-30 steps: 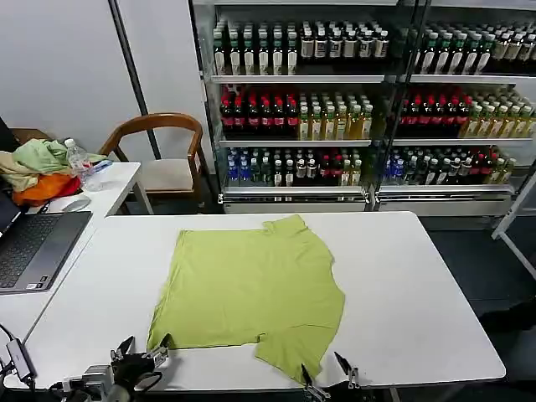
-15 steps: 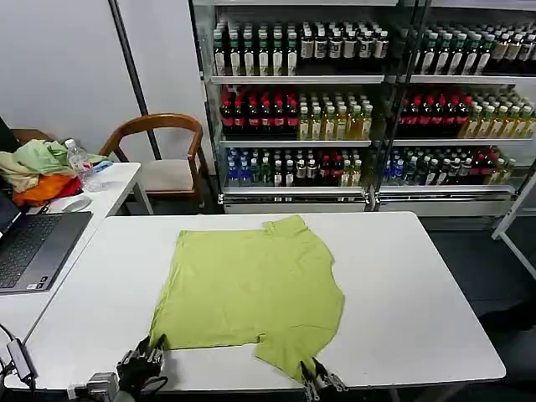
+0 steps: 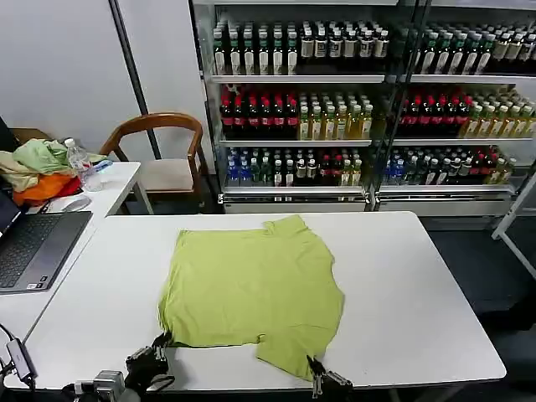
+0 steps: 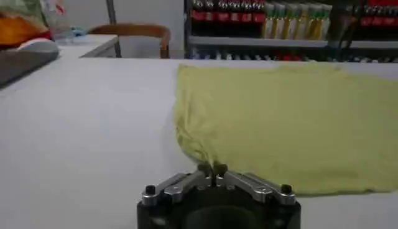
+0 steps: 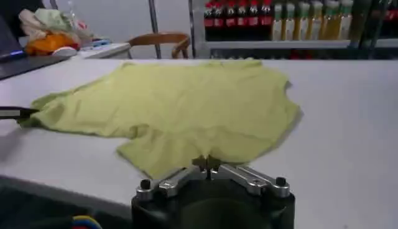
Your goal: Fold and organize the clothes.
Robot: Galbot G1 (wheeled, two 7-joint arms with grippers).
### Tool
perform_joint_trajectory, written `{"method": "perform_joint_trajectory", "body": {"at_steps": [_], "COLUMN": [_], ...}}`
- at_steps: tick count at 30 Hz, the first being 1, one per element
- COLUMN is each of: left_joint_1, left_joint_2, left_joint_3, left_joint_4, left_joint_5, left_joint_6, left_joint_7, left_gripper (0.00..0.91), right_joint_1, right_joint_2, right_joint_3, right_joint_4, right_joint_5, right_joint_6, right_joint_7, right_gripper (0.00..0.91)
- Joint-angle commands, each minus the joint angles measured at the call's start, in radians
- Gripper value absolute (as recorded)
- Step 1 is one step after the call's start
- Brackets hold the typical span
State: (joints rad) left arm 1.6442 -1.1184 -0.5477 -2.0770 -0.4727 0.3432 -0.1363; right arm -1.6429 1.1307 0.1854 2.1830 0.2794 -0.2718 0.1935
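The clothes, a lime-green T-shirt (image 3: 251, 285), lie spread flat on the white table (image 3: 419, 285), neck toward the right. At the shirt's near left corner my left gripper (image 3: 159, 342) is shut on the hem; in the left wrist view its fingertips (image 4: 212, 169) pinch a small raised fold of the shirt (image 4: 286, 118). My right gripper (image 3: 315, 374) is at the near right sleeve, by the table's front edge. The right wrist view shows that gripper (image 5: 207, 163) shut on the edge of the shirt (image 5: 180, 106).
An open laptop (image 3: 33, 247) and a mouse (image 3: 77, 203) lie on the side table at left. Behind them are a heap of garments (image 3: 38, 167) and a water bottle (image 3: 77, 159). A wooden chair (image 3: 163, 146) and drink shelves (image 3: 335, 100) stand beyond.
Both grippers went from open to shut on the shirt's near edge. The left one has drawn the near left corner slightly inward, to the right.
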Motion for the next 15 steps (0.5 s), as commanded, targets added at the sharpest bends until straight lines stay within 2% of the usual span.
{"method": "perform_joint_trajectory", "body": {"at_steps": [1,7,15], "left_joint_1": [-0.095,-0.164,-0.268], "left_joint_2": [0.052,0.077,0.082], "left_joint_3": [-0.037,-0.021,0.013], "left_joint_4": [0.027,0.088,0.166], "left_joint_5": [-0.11,-0.152,-0.201], "left_joint_6": [-0.057,-0.081,-0.093], "left_joint_7": [0.073,0.106,0.12], "left_gripper": [0.04,0.04,0.04], "right_joint_1": [0.116,0.236,0.356], "right_joint_2": [-0.003,0.021,0.049], "right_joint_3": [0.023,0.027,0.004], "right_joint_4": [0.012,-0.035,-0.101], "right_joint_5": [0.053,0.14,0.156], "right_joint_6": [-0.05,-0.134,-0.18], "right_joint_7": [-0.001,0.013,0.02], "right_gripper": [0.0,0.0,0.0]}}
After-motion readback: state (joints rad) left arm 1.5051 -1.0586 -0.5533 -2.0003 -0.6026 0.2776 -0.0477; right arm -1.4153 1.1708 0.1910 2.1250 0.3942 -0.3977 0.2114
